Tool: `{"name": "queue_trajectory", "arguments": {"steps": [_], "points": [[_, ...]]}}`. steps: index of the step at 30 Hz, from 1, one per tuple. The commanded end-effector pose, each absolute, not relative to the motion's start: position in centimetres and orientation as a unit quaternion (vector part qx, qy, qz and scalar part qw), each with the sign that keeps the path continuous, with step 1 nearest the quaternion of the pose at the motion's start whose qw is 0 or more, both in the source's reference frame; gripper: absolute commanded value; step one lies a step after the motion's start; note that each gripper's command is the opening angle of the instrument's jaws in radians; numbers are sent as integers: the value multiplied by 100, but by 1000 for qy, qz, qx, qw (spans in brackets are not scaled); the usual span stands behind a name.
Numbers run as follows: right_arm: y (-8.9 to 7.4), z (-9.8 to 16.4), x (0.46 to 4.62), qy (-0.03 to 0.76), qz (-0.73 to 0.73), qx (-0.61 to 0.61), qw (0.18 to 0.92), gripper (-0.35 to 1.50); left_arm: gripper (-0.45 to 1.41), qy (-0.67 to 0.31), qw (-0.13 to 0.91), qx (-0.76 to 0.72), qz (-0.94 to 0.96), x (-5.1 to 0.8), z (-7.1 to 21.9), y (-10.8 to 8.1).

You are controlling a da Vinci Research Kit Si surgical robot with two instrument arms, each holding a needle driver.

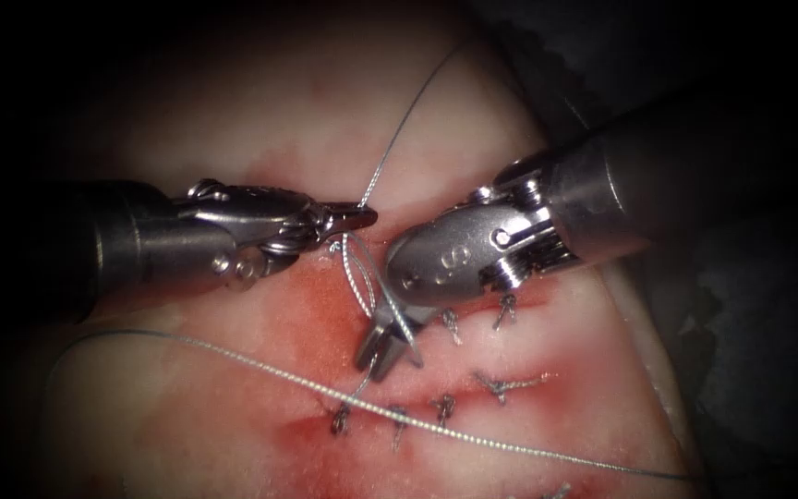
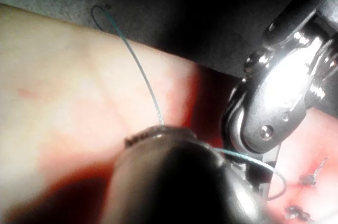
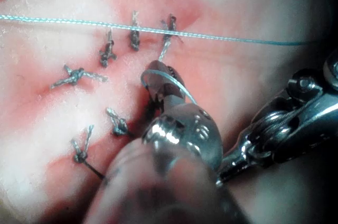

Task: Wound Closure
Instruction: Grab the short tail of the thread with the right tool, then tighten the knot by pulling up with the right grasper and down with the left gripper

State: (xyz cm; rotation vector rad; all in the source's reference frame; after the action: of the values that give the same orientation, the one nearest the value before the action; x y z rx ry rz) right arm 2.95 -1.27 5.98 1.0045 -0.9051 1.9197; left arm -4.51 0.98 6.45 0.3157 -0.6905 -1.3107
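My left tool point(image 1: 365, 218) reaches in from the left, jaws shut on the thread point(image 1: 397, 139), which rises away over the pale tissue point(image 1: 260, 102). In the left wrist view the same thread point(image 2: 138, 66) runs into the jaws point(image 2: 153, 133). My right tool point(image 1: 379, 355) points down over the cut, jaws slightly apart and holding nothing. A loop of thread point(image 1: 356, 277) hangs between the tools and wraps around the right tool's jaws, as the loop point(image 3: 168, 78) does in the right wrist view. I see no needle.
Two rows of tied stitches point(image 1: 442, 407) point(image 1: 505, 310) cross the reddened tissue right of and below the tools. A long strand of thread point(image 1: 260, 365) lies slantwise across the lower row. Red fluid point(image 1: 316, 314) stains the tissue around the cut. Dark cloth point(image 1: 750, 305) borders the right.
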Motion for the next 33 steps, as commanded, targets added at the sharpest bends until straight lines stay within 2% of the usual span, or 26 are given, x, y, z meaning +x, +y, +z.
{"name": "queue_trajectory", "arguments": {"steps": [1, 10, 14, 16, 17, 18, 21, 26, 30, 33], "points": [[-132, 601, 299, -358, 751, 394, 391, 2, -45, -315, 727, 144, -593, -457, 649, 105], [-143, 609, 298, -358, 754, 386, 392, 39, -45, -316, 728, 144, -591, -457, 650, 104], [-143, 611, 298, -358, 755, 384, 393, 41, -45, -316, 729, 144, -590, -457, 651, 104], [-143, 611, 299, -358, 755, 384, 393, 32, -45, -316, 729, 143, -590, -457, 650, 104], [-143, 611, 299, -359, 755, 384, 393, 20, -45, -316, 729, 144, -590, -457, 650, 104], [-142, 613, 299, -359, 754, 384, 393, -8, -45, -316, 729, 144, -590, -457, 650, 104], [-141, 614, 300, -360, 755, 378, 396, -35, -45, -316, 729, 144, -589, -456, 650, 104], [-129, 605, 307, -355, 762, 371, 395, -35, -45, -316, 730, 144, -589, -455, 650, 103], [-104, 596, 312, -281, 798, 419, 331, -35, -45, -309, 735, 152, -584, -442, 643, 101], [-89, 606, 312, -227, 828, 436, 269, -35, -45, -255, 765, 165, -568, -426, 640, 86]]}}
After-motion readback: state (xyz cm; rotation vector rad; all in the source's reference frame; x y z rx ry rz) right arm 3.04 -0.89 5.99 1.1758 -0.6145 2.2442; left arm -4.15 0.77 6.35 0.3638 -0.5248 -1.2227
